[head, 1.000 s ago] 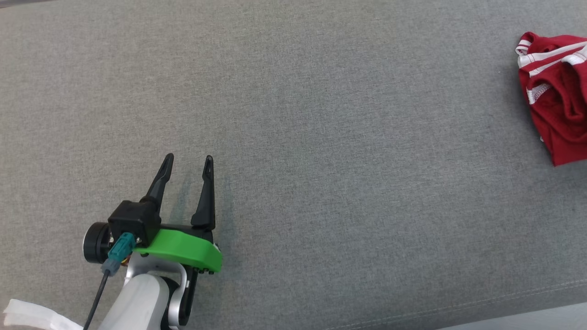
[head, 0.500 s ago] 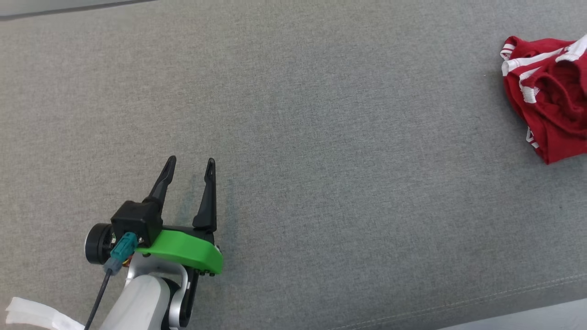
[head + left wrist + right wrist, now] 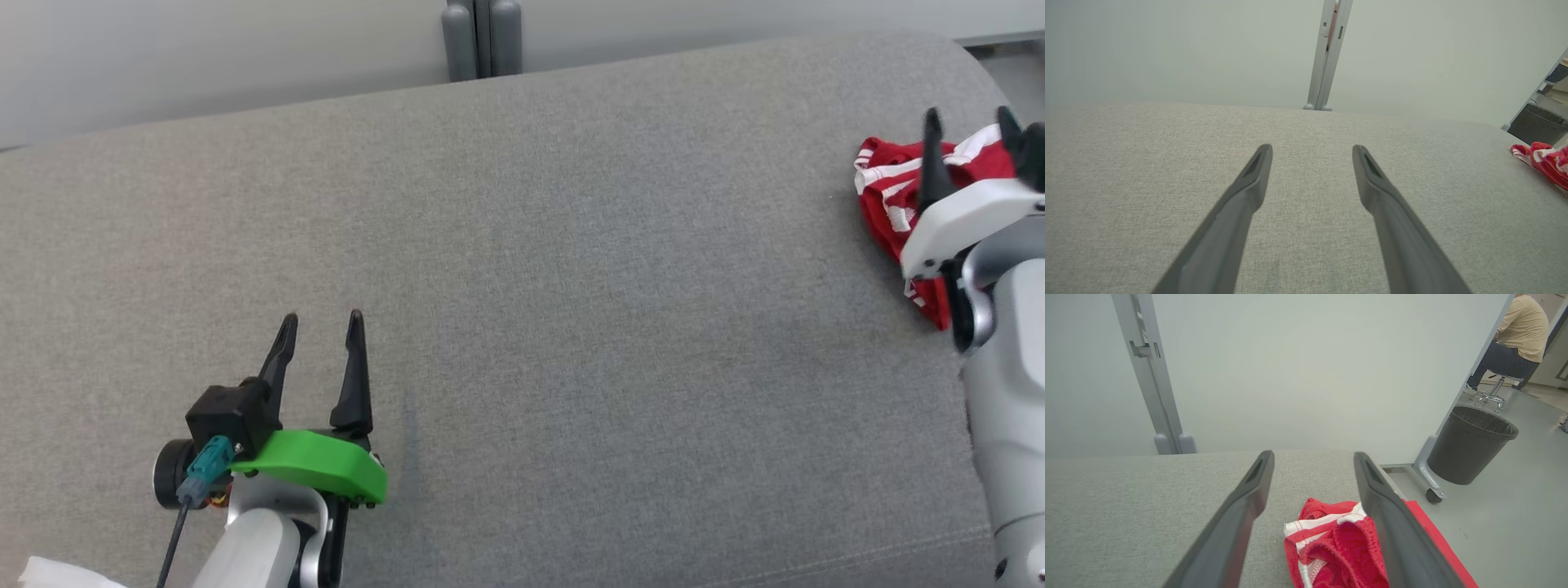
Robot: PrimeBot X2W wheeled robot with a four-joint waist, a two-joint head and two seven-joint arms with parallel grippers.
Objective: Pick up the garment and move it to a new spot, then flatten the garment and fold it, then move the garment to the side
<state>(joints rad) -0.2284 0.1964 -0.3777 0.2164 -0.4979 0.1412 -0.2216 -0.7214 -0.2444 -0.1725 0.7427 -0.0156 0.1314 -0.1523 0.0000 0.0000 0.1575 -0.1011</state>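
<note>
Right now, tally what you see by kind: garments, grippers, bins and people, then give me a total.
Garments: 1, the red garment
Grippers: 2, the left gripper and the right gripper, both open
Bins: 1, the black bin
People: 1, the seated person
Total: 5

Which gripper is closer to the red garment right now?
Right. The right gripper is open right at the red garment; the left gripper is open far off across the grey surface.
</note>
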